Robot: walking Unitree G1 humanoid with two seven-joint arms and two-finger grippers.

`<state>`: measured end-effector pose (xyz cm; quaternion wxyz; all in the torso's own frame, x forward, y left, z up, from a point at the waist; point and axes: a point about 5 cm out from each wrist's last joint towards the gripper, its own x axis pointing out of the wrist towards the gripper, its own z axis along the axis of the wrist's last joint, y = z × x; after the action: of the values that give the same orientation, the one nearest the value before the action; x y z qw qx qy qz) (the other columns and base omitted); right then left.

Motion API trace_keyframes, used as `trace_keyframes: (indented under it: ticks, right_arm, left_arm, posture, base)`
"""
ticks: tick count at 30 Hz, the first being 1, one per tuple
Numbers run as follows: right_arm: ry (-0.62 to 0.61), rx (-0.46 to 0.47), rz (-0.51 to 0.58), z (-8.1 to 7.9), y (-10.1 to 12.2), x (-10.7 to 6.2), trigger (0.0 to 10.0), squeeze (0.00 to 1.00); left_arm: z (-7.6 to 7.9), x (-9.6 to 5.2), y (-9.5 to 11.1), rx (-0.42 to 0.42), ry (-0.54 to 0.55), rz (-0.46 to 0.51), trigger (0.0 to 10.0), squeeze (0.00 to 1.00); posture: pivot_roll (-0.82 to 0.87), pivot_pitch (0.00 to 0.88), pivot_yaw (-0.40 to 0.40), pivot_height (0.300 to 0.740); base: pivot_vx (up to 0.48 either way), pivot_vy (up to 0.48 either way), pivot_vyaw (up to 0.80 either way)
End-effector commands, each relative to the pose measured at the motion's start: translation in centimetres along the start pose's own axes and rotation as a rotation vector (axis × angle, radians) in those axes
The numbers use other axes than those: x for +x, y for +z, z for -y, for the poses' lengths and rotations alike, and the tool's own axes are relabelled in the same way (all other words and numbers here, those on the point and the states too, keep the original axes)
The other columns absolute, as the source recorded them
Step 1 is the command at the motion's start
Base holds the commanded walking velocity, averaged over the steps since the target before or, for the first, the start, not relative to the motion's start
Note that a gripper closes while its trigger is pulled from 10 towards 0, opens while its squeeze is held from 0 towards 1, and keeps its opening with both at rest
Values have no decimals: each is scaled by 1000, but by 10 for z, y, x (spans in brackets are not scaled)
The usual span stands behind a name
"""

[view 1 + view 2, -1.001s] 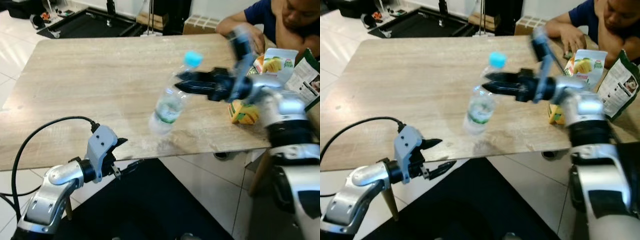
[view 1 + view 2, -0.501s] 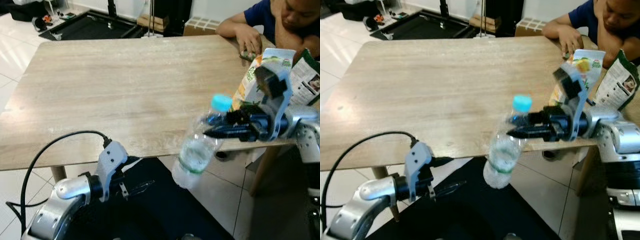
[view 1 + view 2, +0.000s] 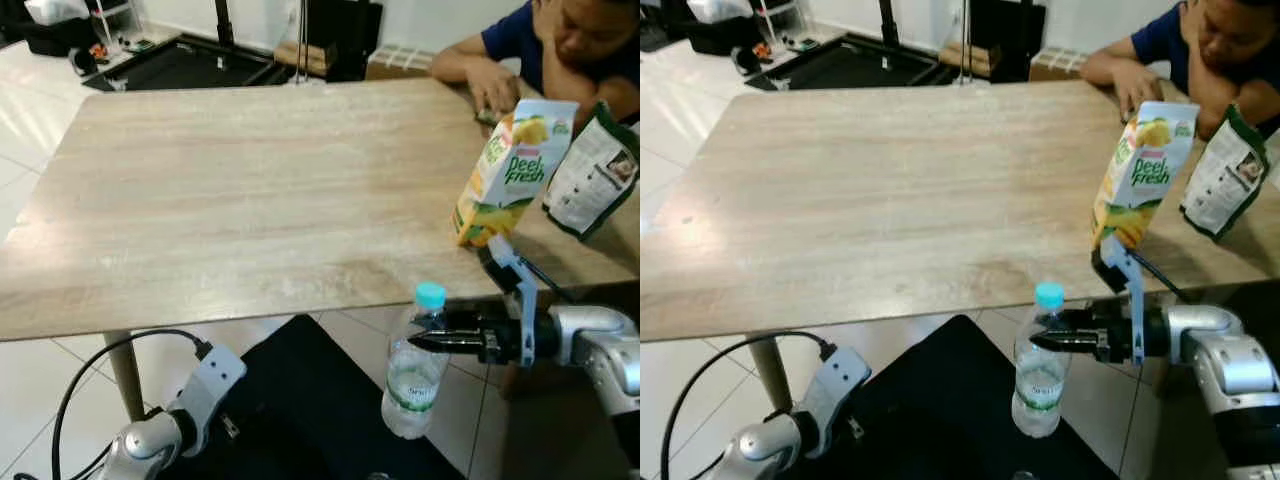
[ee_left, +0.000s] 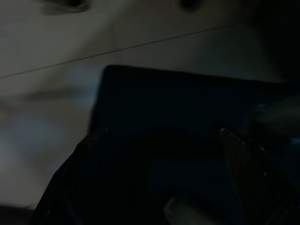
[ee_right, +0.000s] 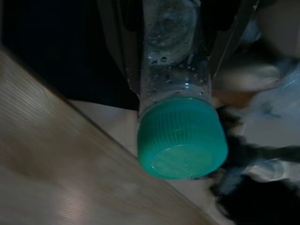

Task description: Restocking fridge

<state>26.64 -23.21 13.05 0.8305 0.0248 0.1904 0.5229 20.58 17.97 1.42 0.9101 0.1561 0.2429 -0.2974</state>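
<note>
Table (image 3: 230, 190): I have drawn back from it, and my water bottle (image 3: 412, 365) now hangs off its near edge, lower than a second ago, over the dark mat (image 3: 300, 400); I judge this the carry toward the fridge. Juice carton (image 3: 510, 170): upright, shut, left on the table beside a green pouch (image 3: 590, 175). Bottle: capped, partly filled with water. My right gripper (image 3: 425, 335) is clamped around its neck. My left gripper hangs idle; its fingers I cannot tell.
</note>
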Motion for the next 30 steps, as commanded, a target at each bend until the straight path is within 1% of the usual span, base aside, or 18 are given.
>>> trace_keyframes:
  ticks: [1, 2, 3, 5, 6, 9, 10, 11, 12, 14, 15, 16, 18, 21, 23, 26, 28, 30]
  right_arm:
    - [-68, 44, -28, 3, -21, -2, 10000, 0]
    - [-157, 97, -39, 6, -47, -1, 10000, 0]
    - [-157, 97, -39, 6, -47, -1, 10000, 0]
    - [-258, 203, -63, 5, -84, -2, 10000, 0]
    - [-258, 203, -63, 5, -84, -2, 10000, 0]
    - [-338, 272, -117, 0, -114, 0, 10000, 0]
    - [-338, 272, -117, 0, -114, 0, 10000, 0]
    - [-459, 295, -150, 1, -136, 5, 10000, 0]
    - [-537, 293, -155, 4, -142, 8, 10000, 0]
    - [-638, 292, -139, 8, -148, 14, 10000, 0]
    - [-638, 292, -139, 8, -148, 14, 10000, 0]
    - [-739, 284, -133, 9, -153, 20, 10000, 0]
    - [-807, 294, -110, 8, -157, 31, 10000, 0]
    - [-822, 320, -92, 6, -158, 39, 10000, 0]
    - [-830, 351, -92, 2, -161, 52, 10000, 0]
    - [-803, 365, -82, -4, -162, 68, 10000, 0]
    - [-798, 358, -77, -4, -161, 71, 10000, 0]
    - [-681, 338, -43, -14, -157, 91, 10000, 0]
  left_arm:
    - [7, -3, -22, -24, 21, -68, 10000, 0]
    - [9, -5, -40, -50, 66, -117, 10000, 0]
    - [9, -5, -40, -50, 66, -117, 10000, 0]
    - [13, -8, -63, -105, 127, -184, 10000, 0]
    - [13, -8, -63, -105, 127, -184, 10000, 0]
    - [19, -6, -80, -160, 176, -227, 10000, 0]
    - [19, -6, -80, -160, 176, -227, 10000, 0]
    - [19, -4, -90, -229, 252, -239, 10000, 0]
    - [16, -4, -93, -284, 302, -238, 10000, 0]
    - [10, -4, -95, -350, 374, -229, 10000, 0]
    - [10, -4, -95, -350, 374, -229, 10000, 0]
    - [6, -4, -96, -382, 431, -222, 10000, 0]
    - [-1, -4, -96, -418, 489, -208, 10000, 0]
    - [-4, -4, -95, -442, 511, -197, 10000, 0]
    - [-6, -3, -95, -483, 527, -179, 10000, 0]
    - [-4, 1, -95, -474, 503, -197, 10000, 0]
    - [-3, 2, -95, -466, 500, -199, 10000, 0]
    - [-1, 7, -93, -453, 489, -197, 10000, 0]
  posture:
    - [-101, 84, -10, 740]
    - [-101, 80, -12, 740]
    - [-101, 80, -12, 740]
    - [-99, 66, -19, 740]
    - [-99, 66, -19, 740]
    - [-100, 50, -29, 740]
    - [-100, 50, -29, 740]
    - [-110, 32, -34, 740]
    - [-110, 32, -34, 740]
    - [-114, 22, -33, 740]
    - [-114, 22, -33, 740]
    - [-114, 13, -37, 740]
    - [-116, 4, -37, 740]
    - [-112, 0, -39, 740]
    - [-111, 0, -40, 740]
    - [-110, 0, -37, 740]
    - [-111, 0, -33, 740]
    - [-126, 0, -17, 740]
  base:
    - [0, 0, 0]
    - [0, 0, 0]
    - [0, 0, 0]
    - [0, 0, 0]
    - [0, 0, 0]
    - [0, 0, 0]
    - [0, 0, 0]
    - [0, 0, 0]
    - [0, 0, 0]
    - [0, 0, 0]
    - [0, 0, 0]
    - [0, 0, 0]
    - [0, 0, 0]
    - [0, 0, 0]
    - [0, 0, 0]
    - [0, 0, 0]
    - [0, 0, 0]
    - [0, 0, 0]
